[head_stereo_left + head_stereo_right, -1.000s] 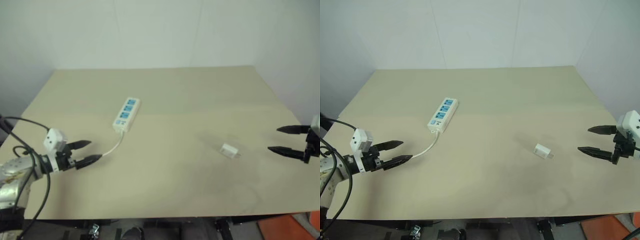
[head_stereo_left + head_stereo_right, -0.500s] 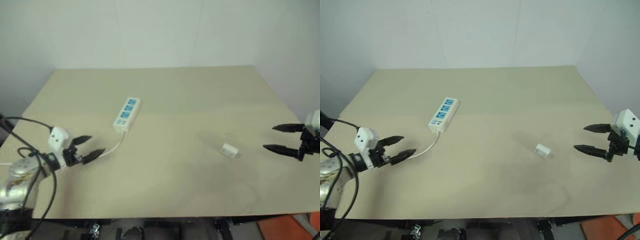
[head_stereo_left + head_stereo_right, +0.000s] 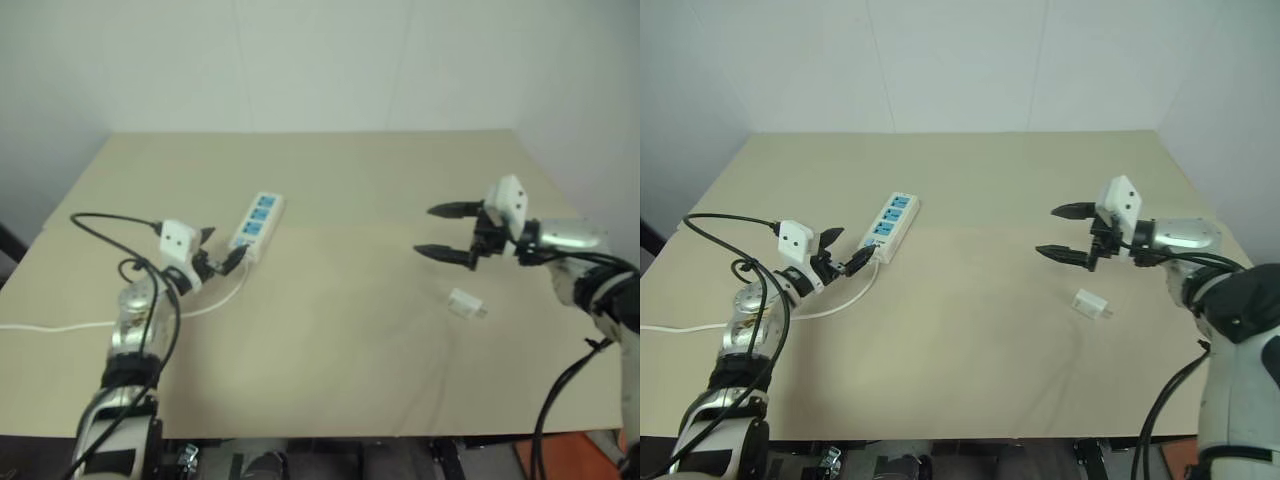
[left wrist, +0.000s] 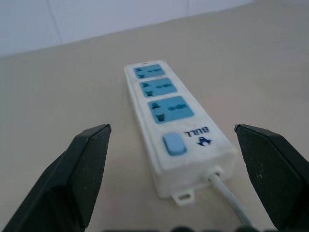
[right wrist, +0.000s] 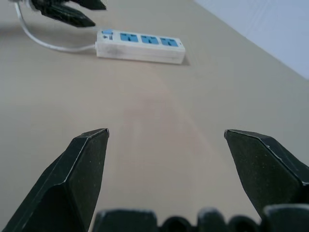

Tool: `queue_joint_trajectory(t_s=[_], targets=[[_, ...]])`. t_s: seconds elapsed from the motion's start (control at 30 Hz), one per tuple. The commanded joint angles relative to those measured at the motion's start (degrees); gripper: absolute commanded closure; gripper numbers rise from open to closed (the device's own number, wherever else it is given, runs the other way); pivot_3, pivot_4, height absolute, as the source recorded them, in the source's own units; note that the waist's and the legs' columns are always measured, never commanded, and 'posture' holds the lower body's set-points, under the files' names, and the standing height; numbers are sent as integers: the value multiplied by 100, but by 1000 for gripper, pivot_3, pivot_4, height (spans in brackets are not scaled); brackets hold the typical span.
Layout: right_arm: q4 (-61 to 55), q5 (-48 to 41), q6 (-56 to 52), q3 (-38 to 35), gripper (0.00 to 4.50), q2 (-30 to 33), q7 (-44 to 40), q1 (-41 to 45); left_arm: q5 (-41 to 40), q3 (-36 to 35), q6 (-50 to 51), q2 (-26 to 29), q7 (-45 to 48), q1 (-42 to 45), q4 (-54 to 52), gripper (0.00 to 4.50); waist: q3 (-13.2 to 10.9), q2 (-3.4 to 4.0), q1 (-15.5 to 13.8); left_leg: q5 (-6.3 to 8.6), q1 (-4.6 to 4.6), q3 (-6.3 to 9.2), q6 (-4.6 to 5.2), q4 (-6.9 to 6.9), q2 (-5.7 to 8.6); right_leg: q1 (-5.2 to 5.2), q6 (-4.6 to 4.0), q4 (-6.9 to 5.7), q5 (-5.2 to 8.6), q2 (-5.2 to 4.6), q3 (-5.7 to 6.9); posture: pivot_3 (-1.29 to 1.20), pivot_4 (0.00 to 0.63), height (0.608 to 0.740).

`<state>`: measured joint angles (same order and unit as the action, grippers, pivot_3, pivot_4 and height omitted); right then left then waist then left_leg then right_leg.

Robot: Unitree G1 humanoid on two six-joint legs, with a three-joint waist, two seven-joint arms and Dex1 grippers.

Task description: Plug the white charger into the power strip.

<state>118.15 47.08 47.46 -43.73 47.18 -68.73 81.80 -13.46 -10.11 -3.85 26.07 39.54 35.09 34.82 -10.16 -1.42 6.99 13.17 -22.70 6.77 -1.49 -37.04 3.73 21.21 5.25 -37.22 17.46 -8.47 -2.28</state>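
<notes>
So the strip (image 3: 888,227) lies left of centre on the worktop (image 3: 970,350), cord end toward the left pincer (image 3: 846,252), which is spread wide, empty, right at that end. The charger (image 3: 1089,305) sits loose over on the right, with the right pincer (image 3: 1064,232) hanging above it, also released.

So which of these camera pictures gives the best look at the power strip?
The left wrist view: the power strip lies close, showing three blue sockets, switch and cord. The right wrist view shows it far off, sideways; both eye views show it small on the table.
</notes>
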Motion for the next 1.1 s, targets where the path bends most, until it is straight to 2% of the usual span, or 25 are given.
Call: queue_joint_trajectory(t_s=[0.03, 0.13, 0.33, 0.6, 1.07, 1.1], targets=[[185, -8, 232, -87, 0, -162, 137, 102, 151, 61, -345, -180, -216, 231, 368, 16, 5, -8, 5, 1, -17, 0, 2, -13, 0, 11, 1, 0, 0, 0, 4, 0, 150, 740], [185, 25, 371, -70, 0, -325, 227, 36, 122, 88, -383, -388, -182, 207, 417, 16, 7, -11, 6, 2, -56, 1, 4, -29, 0, 41, 1, -1, -1, -2, 8, 0, 150, 740], [185, 54, 473, 8, 0, -381, 464, -51, 82, 112, -324, -705, -230, 165, 388, 16, 8, -13, 10, 1, -67, 0, 2, -34, 2, 75, 2, -43, -1, -2, 5, 0, 150, 740], [185, 85, 525, 61, 0, -300, 703, -58, 511, 127, -589, -856, -1088, 124, 595, 16, 9, -15, 35, 1, -67, 0, 2, -69, 5, 78, 2, -76, -1, -2, -3, 0, 150, 740], [185, 117, 683, 109, 0, -217, 848, -185, 427, 198, -720, -1272, -1029, 206, 687, 16, 13, -20, -18, 1, -70, 0, 2, -79, 10, 78, 3, -84, -1, -4, -8, 0, 150, 740], [185, 120, 705, 111, 0, -214, 853, -198, 327, 123, -614, -1309, -1054, 226, 684, 202, 13, -20, -17, 1, -70, 0, 2, -79, 10, 78, 3, -84, -1, -3, -9, 0, 150, 740]])
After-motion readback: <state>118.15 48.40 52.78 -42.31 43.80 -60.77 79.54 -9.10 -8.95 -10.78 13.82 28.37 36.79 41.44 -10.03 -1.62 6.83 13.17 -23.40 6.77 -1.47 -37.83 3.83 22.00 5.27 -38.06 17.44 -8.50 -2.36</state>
